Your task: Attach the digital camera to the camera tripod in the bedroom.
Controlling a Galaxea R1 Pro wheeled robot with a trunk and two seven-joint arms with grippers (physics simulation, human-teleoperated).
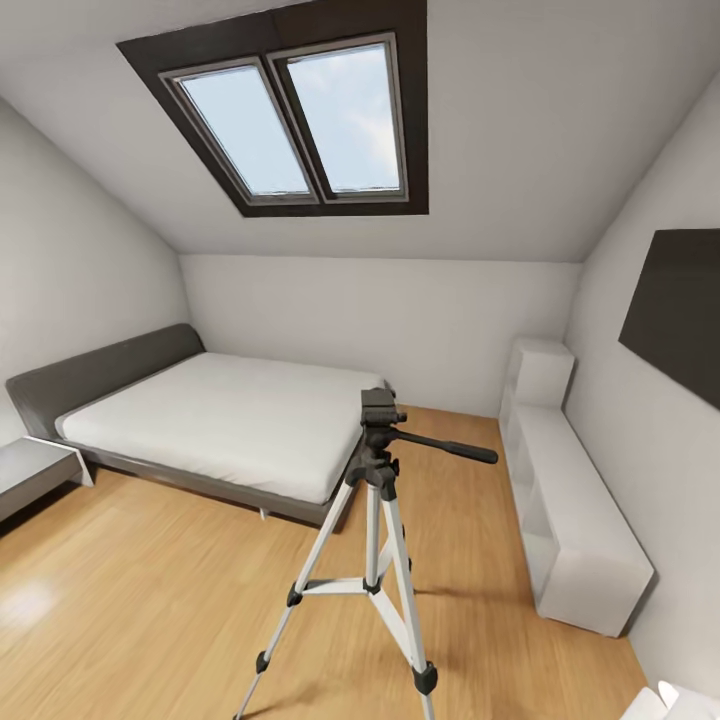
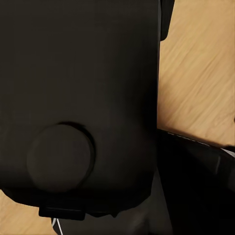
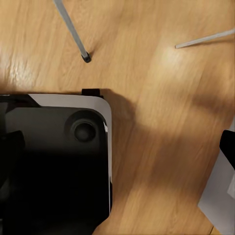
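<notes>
Standing straight ahead, the tripod [image 1: 372, 540] is pointing its handle [image 1: 446, 446] rightward; no camera is showing. Finger state: cannot tell.

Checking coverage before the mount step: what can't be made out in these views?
- Camera tripod: front feet cut off by the head view's lower edge.
- Tripod head: too small to read the mount plate.
- Left wrist view: dark robot body blocks most of the wood floor.
- Gripper states: cannot tell.

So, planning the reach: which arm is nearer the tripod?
Right, probably. The tripod stands straight ahead. The right wrist camera looks down on two of its legs nearby, while the left wrist camera faces the robot's dark body and floor.
</notes>
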